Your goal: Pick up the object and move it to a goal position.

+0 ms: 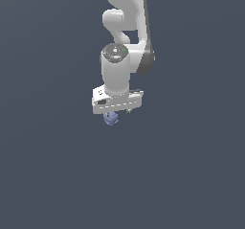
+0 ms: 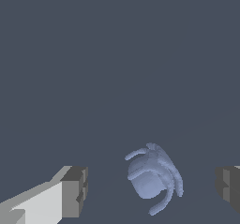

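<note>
Everywhere a plain dark grey-blue surface (image 1: 48, 175) — under object (image 2: 151, 178), spread claw (image 2: 150, 190).

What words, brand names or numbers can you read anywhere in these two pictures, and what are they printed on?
None. The white arm, the gripper and the blue-grey crab-like object carry no readable text. Small dark marks on the gripper's housing in the exterior view are too small to tell as letters.
</note>
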`<state>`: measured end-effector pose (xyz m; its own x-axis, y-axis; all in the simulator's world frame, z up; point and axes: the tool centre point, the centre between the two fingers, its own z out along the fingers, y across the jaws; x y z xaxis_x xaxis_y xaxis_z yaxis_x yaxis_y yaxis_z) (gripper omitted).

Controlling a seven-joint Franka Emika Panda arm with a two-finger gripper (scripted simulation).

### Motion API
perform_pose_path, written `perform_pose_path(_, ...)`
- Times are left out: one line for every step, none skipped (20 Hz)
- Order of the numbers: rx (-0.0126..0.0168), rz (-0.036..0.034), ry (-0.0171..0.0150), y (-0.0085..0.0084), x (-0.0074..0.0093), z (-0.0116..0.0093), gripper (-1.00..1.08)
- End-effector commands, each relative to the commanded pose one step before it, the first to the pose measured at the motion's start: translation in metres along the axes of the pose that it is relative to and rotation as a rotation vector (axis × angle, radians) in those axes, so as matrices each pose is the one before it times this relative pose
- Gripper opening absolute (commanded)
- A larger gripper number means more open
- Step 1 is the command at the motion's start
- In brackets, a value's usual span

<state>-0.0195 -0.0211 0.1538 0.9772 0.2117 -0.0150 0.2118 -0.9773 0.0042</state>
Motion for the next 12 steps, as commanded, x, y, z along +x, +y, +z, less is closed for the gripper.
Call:
perform_pose_path(-0.00017, -0.05749, 0.00127, 0.00422, -0.00586, 0.00728, 1.0)
perform_pose_path(-0.00004, -0.02307, 0.00054, 0.00146, -0.00247, 0.00287, 1.0)
perform_pose_path(-0.00004, -0.02309, 0.00055, 0.00137, -0.00253, 0.00284, 1.0)
perform_pose_path(-0.00003, -0.02311, 0.00056, 0.00127, -0.00258, 0.00282, 1.0)
perform_pose_path(-0.00003, -0.02311, 0.00057, 0.00118, -0.00264, 0.0028, 1.0)
perform_pose_path(-0.00002, -0.02313, 0.00058, 0.00108, -0.00268, 0.00278, 1.0)
perform_pose_path(-0.00002, -0.02315, 0.00059, 0.00097, -0.00272, 0.00275, 1.0)
perform_pose_path(-0.00001, -0.02315, 0.00061, 0.00088, -0.00276, 0.00273, 1.0)
perform_pose_path(-0.00001, -0.02317, 0.00062, 0.00077, -0.0028, 0.00271, 1.0)
perform_pose_path(0.0, -0.02318, 0.00064, 0.00067, -0.00283, 0.00268, 1.0)
perform_pose_path(0.0, -0.02319, 0.00065, 0.00057, -0.00286, 0.00266, 1.0)
perform_pose_path(0.0, -0.02321, 0.00067, 0.00046, -0.00288, 0.00264, 1.0)
